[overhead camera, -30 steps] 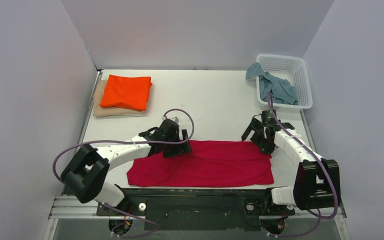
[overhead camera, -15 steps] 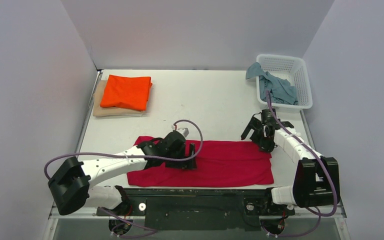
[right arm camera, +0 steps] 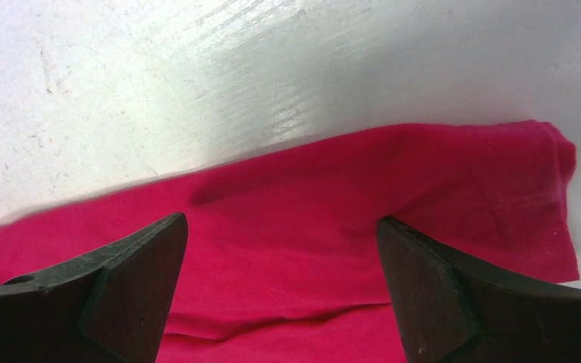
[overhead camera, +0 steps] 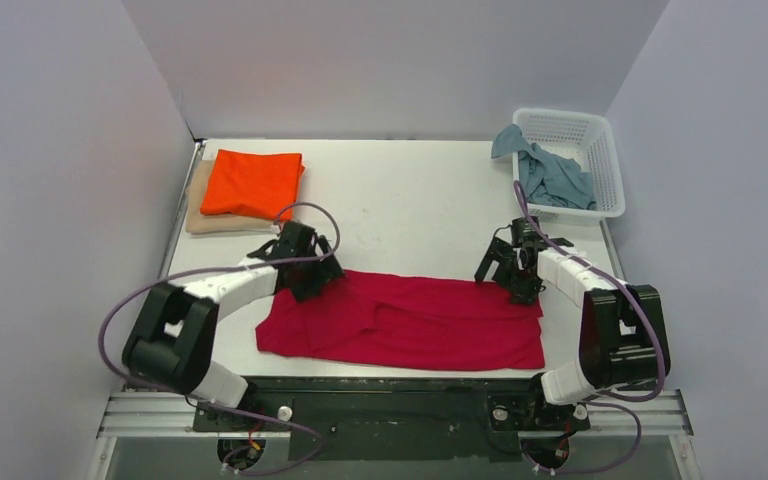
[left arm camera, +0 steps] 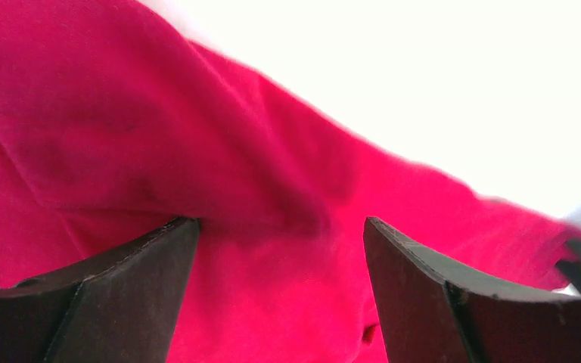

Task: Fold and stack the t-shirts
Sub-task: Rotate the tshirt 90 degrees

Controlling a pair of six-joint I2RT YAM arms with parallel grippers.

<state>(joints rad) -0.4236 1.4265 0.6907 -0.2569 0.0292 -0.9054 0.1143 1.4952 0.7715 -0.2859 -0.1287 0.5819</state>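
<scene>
Only overhead shows orange shirt (overhead camera: 252,183); left gripper (left arm camera: 280,225), right gripper (right arm camera: 281,221) gape over crimson shirt (overhead camera: 420,325).

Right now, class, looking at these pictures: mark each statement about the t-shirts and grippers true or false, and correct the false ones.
1. The orange t-shirt lies folded on top of the beige t-shirt. True.
2. The grey-blue t-shirt lies folded flat on the table. False: it is crumpled in the white basket, hanging over its rim.
3. The left gripper and the right gripper are both open over the red t-shirt. True.
4. The red t-shirt sits on the stack. False: it lies spread out near the arms, apart from the stack.
</scene>
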